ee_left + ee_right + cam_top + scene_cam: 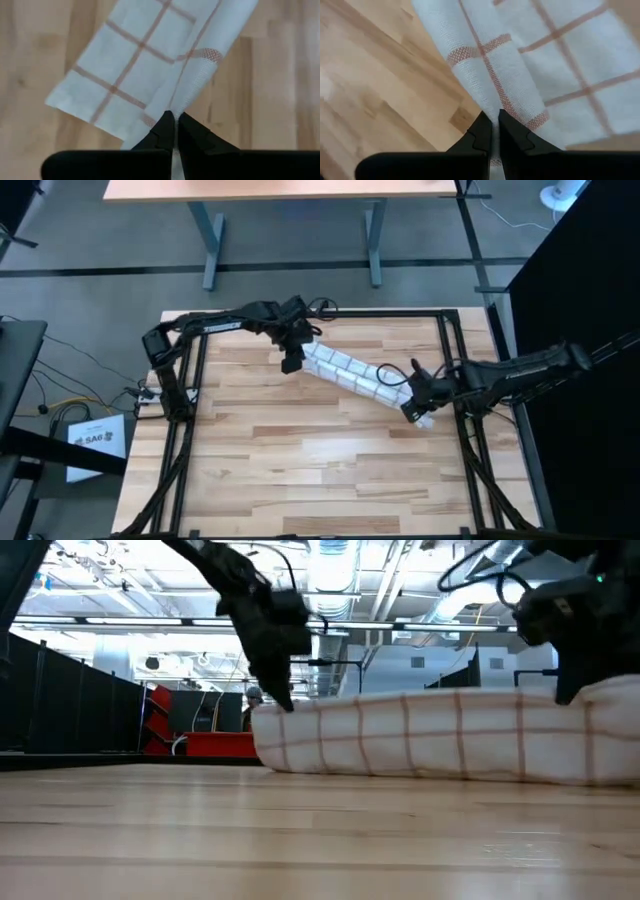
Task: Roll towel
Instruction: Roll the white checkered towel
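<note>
From above, you have the towel [362, 374] lying as a long narrow band slanting across the far half of the wooden table [300, 460], with the left gripper [292, 363] at its far-left end and the right gripper [413, 411] at its near-right end, close to the table's right frame rail [462, 415]. That rail is your tightest edge: I judge that a swing of the right arm outward could drag the cloth over it, while the wide bare wood toward the near side gives you ample room to roll into. At table height the towel [450, 735] looks like a soft low bundle, the left gripper [282, 700] biting its upper corner and the right gripper [567, 690] coming down on the other end; pull the two apart unevenly and I expect the band will twist or sag loose rather than wind up. Past the left wrist, the dark fingers [161, 132] are pressed together on a hemmed edge of the towel [145, 65], a thin bite that could slip under tension. Past the right wrist, the fingers [482, 131] likewise pinch a fold of the towel [530, 65] right at its edge, bare wood beside it, so a small tug may free that corner.
</note>
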Available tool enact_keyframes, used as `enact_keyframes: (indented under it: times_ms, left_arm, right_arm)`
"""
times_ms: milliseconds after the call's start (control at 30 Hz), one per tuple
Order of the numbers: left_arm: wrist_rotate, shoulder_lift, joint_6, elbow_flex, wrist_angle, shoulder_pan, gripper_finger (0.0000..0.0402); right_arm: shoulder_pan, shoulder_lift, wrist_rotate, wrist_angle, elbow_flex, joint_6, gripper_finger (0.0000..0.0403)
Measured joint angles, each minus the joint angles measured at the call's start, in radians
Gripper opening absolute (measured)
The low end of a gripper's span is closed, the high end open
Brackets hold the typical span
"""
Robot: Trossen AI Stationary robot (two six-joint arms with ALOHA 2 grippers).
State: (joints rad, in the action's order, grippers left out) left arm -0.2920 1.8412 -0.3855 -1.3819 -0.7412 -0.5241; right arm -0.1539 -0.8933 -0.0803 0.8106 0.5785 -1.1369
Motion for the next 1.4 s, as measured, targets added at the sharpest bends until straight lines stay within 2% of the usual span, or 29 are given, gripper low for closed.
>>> enact_keyframes:
  times_ms: [267, 533, 633, 800, 933, 1067, 1267, 1400]
  left_arm:
    - [-0.09, 0.152, -0.031, 0.0, 0.031, -0.006, 0.0]
    - [-0.087, 0.175, -0.05, -0.002, 0.038, -0.014, 0.0]
    - [-0.037, 0.174, -0.061, 0.001, -0.04, -0.037, 0.0017]
    - [0.029, 0.172, -0.065, 0.002, -0.148, -0.094, 0.0076]
    - [0.026, 0.154, -0.057, 0.003, -0.22, -0.152, 0.0118]
    - [0.014, 0.095, -0.07, 0.003, -0.231, -0.168, 0.0137]
    - [0.012, -0.014, -0.088, 0.002, -0.18, -0.146, 0.0137]
    - [0.004, -0.056, -0.071, 0.002, -0.164, -0.112, 0.0137]
  right_arm:
    - [0.0, 0.02, 0.104, -0.095, -0.182, 0.001, 0.0009]
    - [0.02, 0.019, 0.104, -0.139, -0.265, 0.011, 0.0009]
    - [0.025, 0.019, 0.131, -0.071, -0.267, 0.012, 0.0038]
    - [0.024, 0.02, 0.153, -0.048, -0.261, 0.016, 0.0118]
    - [0.033, 0.017, 0.126, 0.043, -0.213, 0.036, 0.0177]
    - [0.042, 0.026, 0.062, 0.079, -0.132, 0.094, 0.0211]
    - [0.104, 0.038, -0.099, 0.172, -0.062, 0.173, 0.022]
    - [0.182, 0.035, -0.14, 0.203, -0.064, 0.223, 0.0214]
